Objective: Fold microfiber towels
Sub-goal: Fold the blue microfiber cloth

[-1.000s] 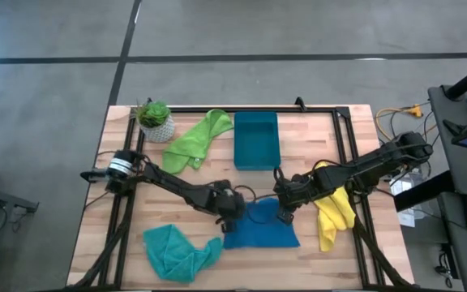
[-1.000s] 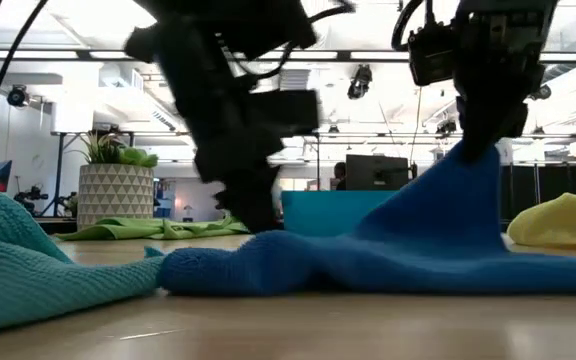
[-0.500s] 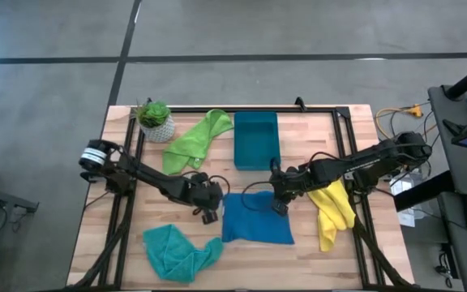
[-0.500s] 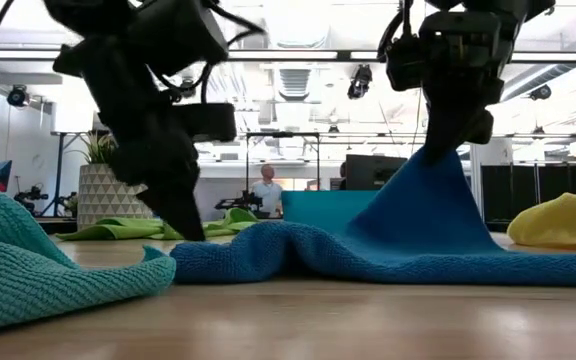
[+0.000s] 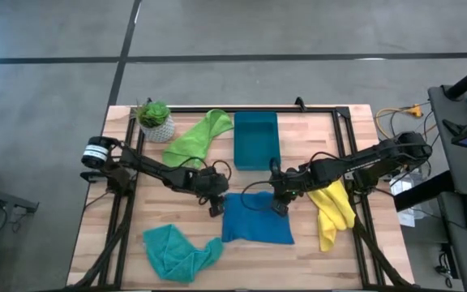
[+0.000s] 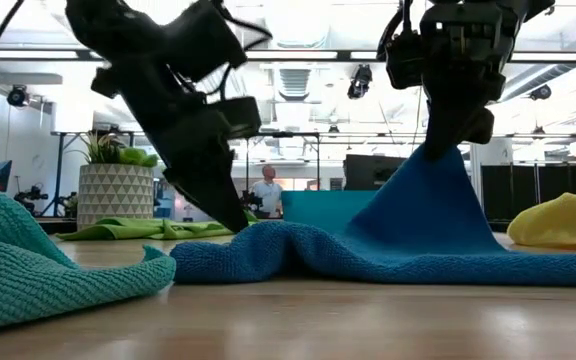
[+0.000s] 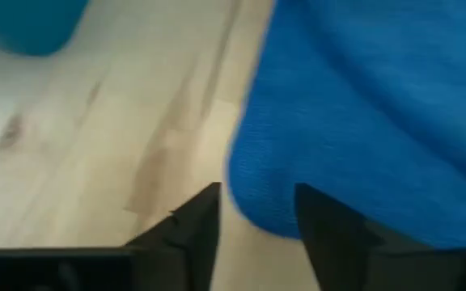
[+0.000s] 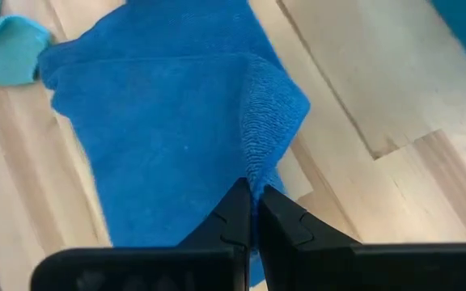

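Seen from above: a pale wooden plank tabletop (image 5: 314,146) carrying four soft microfiber cloths. Blue microfiber towel (image 5: 258,221) lying near the front centre, partly doubled over; lime green microfiber towel (image 5: 194,139) crumpled toward the back left; teal microfiber towel (image 5: 175,250) bunched at the front left; yellow microfiber towel (image 5: 334,209) heaped on the right. Rigid teal-blue rectangular plastic bin (image 5: 255,139) standing behind the blue towel, small potted green plant in a white patterned pot (image 5: 156,119) at the back left corner. Left gripper (image 5: 216,206) low at the blue towel's left edge; right gripper (image 5: 279,203) at its back right corner.

From tabletop height: right gripper (image 6: 446,140) pinching the blue towel (image 6: 408,250) and lifting one corner into a peak, the rest spread flat. Left gripper (image 6: 230,215) angled down just beside the towel's left hump. Teal towel (image 6: 38,260) in the near left, yellow towel (image 6: 558,222) at far right, a person (image 6: 265,192) standing in the room beyond.

From the left wrist: jaws apart, astride the blue towel's (image 7: 379,113) rounded edge, not clamped.

From the right wrist: jaws pressed together on a raised fold of the blue towel (image 8: 168,137).
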Robot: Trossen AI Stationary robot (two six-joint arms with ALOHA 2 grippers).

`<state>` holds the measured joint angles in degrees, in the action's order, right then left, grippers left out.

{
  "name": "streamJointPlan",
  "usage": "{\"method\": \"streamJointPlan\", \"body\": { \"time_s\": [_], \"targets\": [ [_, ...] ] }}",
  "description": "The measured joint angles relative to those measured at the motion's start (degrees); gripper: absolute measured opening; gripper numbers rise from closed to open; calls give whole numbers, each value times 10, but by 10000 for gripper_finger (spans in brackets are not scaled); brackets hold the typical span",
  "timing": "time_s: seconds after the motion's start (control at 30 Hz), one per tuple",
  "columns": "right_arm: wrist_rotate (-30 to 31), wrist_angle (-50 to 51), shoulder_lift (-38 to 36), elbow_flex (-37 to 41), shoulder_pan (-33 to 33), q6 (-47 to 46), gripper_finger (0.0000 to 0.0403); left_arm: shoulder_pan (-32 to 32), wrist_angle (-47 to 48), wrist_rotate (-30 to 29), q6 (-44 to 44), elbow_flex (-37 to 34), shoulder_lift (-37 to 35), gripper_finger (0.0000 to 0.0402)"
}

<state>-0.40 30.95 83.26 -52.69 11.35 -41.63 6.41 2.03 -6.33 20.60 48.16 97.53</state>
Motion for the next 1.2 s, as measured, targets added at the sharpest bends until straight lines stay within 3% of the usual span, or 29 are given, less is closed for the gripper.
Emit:
{"method": "streamJointPlan", "body": {
  "time_s": [0.17,0.3,0.4,0.57,0.67,0.83,1.03,1.13,1.2],
  "targets": [
    [-2,1,-2,0,1,-11,9,-11,-1,5,-1,17,38,217],
    [-2,1,-3,0,1,-14,9,-11,6,24,-1,34,74,209],
    [-2,2,-3,0,1,-14,9,-6,41,17,-2,51,95,162],
    [-2,2,-3,0,1,-14,9,-4,89,26,-6,63,98,20],
    [-2,2,-3,0,1,-12,9,-3,97,33,-21,63,85,8],
    [-1,2,-4,0,1,-12,9,-2,141,15,-34,56,17,1],
    [0,3,-29,-17,6,-22,9,-3,218,-32,-49,62,-123,1],
    [2,2,-54,-38,25,-26,9,8,252,-22,-44,57,-190,0],
    [4,10,-70,-52,46,-41,9,19,255,23,-44,58,-237,0]
  ]
}}
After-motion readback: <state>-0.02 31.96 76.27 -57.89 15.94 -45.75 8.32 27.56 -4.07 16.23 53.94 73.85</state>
